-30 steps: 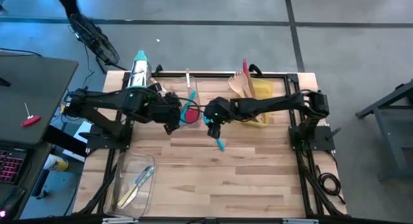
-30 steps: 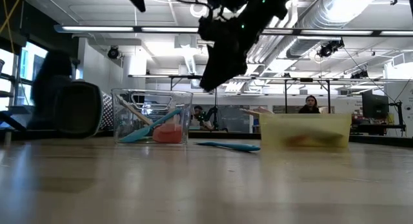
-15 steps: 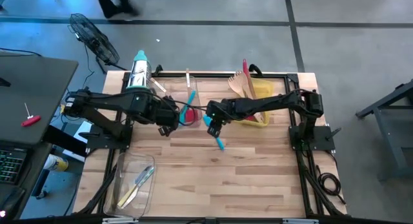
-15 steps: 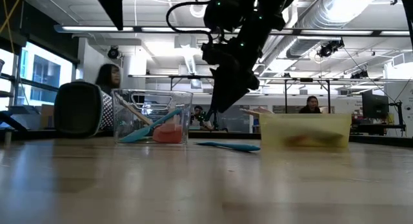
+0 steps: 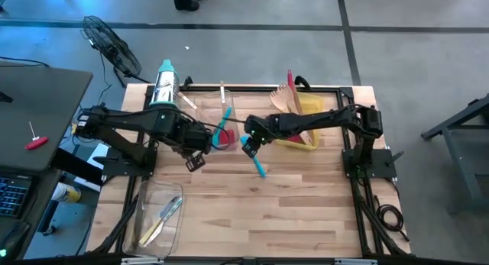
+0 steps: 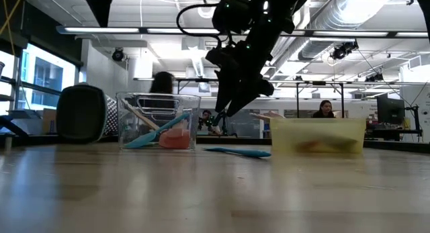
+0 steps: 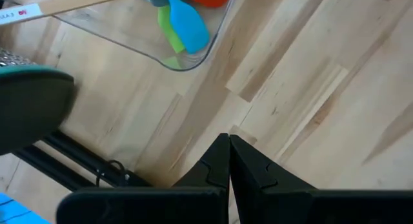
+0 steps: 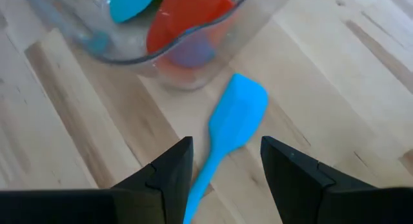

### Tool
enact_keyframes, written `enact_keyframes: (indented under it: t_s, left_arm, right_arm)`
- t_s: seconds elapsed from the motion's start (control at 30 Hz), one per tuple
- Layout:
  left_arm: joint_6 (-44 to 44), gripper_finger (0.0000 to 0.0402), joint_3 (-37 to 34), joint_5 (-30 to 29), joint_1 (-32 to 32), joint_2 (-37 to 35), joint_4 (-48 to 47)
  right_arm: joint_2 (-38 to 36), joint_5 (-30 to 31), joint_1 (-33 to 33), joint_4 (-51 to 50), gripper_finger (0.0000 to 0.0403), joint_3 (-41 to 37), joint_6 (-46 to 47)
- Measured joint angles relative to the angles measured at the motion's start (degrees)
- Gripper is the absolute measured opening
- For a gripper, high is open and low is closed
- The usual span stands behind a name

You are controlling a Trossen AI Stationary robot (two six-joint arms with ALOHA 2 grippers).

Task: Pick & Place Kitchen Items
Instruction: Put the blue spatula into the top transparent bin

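Blue spatula (image 8: 235, 117) — neck behind right claw (image 8: 222, 162)

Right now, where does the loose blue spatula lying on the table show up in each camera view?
High view: the blue spatula lies mid-table, just below the right gripper.
Low view: flat on the wood, between the clear bin and the yellow bin.
Left wrist view: not in it; only spatulas inside the bin.
Right wrist view: between the open fingers.
Shared landmark: the clear bin holding the red spatula.
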Motion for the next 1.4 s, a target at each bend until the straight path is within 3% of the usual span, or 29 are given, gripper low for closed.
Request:
enact_keyframes:
  t_s: [0.63, 1.07, 1.2, 1.4]
  left_arm:
    - [-2.30, 0.0001, -0.02, -3.33, -1.98, 0.00, 0.35]
    - [1.21, 0.0001, -0.02, -7.87, -1.86, 0.00, 0.46]
    - [1.19, 0.0001, -0.02, -8.26, -1.86, 0.00, 0.46]
    - [1.27, 0.0001, -0.02, -8.29, -1.86, 0.00, 0.36]
  right_arm:
    - [0.67, -1.43, -0.43, 1.25, 0.0175, -0.04, 3.19]
    - [0.66, 0.87, -0.15, 1.73, 0.0175, -0.04, 4.41]
    - [0.66, 3.09, -0.04, 2.03, 0.0190, -0.04, 4.59]
    - [0.66, 1.12, -0.04, 3.15, 0.0236, -0.04, 1.96]
